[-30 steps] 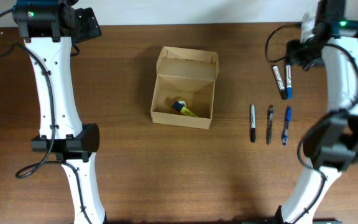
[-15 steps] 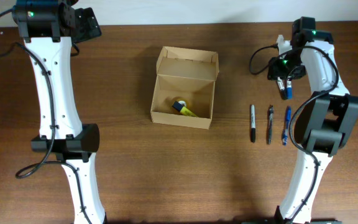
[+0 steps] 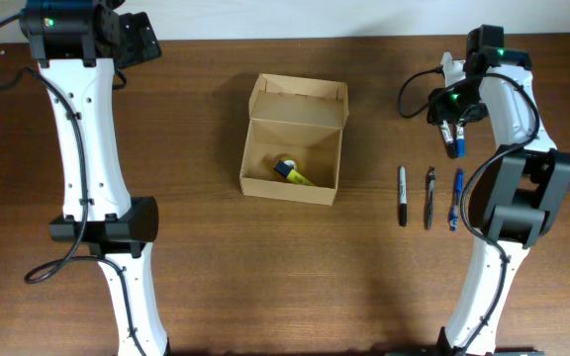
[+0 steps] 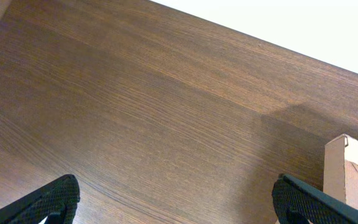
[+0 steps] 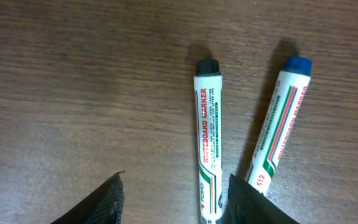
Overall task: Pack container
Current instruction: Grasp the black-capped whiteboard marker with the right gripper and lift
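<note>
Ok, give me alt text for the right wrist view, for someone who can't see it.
A black-capped marker and a blue-capped marker lie close together on a wooden table. The right gripper is open at the bottom edge, the black-capped marker's lower end between its fingers.

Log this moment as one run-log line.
right gripper open above black marker | left gripper open above table | container open, yellow-blue item inside

The table [image 3: 216, 267] is dark wood, visibly grained and matt. The box [image 3: 295, 111] is plain, matt tan cardboard. The markers [image 5: 208, 124] are smooth white plastic with printed labels.
</note>
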